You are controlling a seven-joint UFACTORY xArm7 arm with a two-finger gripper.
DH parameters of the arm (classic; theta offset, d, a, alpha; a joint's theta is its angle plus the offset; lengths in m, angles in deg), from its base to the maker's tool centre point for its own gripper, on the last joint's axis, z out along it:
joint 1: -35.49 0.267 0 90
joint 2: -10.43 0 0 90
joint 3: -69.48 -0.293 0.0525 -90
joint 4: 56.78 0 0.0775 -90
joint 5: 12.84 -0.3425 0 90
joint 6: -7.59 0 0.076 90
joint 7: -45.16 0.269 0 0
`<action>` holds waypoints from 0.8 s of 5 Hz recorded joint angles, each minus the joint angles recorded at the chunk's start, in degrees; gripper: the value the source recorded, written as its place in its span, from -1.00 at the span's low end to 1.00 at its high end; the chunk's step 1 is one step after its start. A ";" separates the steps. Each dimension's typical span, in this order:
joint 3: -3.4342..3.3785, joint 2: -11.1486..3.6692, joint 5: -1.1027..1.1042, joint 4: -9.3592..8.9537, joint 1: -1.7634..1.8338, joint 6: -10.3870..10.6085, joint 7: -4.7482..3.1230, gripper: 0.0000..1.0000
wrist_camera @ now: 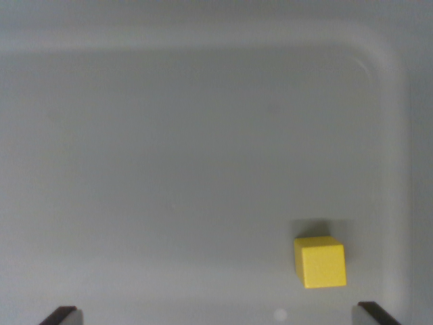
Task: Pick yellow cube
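The wrist view looks straight down into a pale grey tray (203,40), whose raised rim runs across the top of the picture and curves down the wrist view's right side through a rounded corner. Only the two dark fingertips (59,314) of the gripper (216,315) show, one poking in at the bottom left corner and the other at the bottom right corner of the picture; they stand wide apart, nearly the whole width of the view between them, and nothing is held between them. The yellow cube (319,261) sits on the tray floor, ahead of the gripper and well over toward the right-hand fingertip, just above and slightly inward of that tip, not touching it. It lies off the midline between the fingertips, far from the left-hand tip. The cube rests flat, one face turned up to the camera, with a soft dark shadow just beyond its far edge. It stands near the tray's right wall but apart from it, with bare grey floor all around. The rest of the tray floor ahead of the gripper is plain and featureless
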 joint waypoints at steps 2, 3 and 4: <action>0.25 -0.44 -0.16 -1.15 -0.27 1.43 -0.68 -1.00; 0.54 -0.97 -0.35 -2.53 -0.58 3.12 -1.48 -1.00; 0.54 -0.97 -0.35 -2.53 -0.58 3.12 -1.48 -1.00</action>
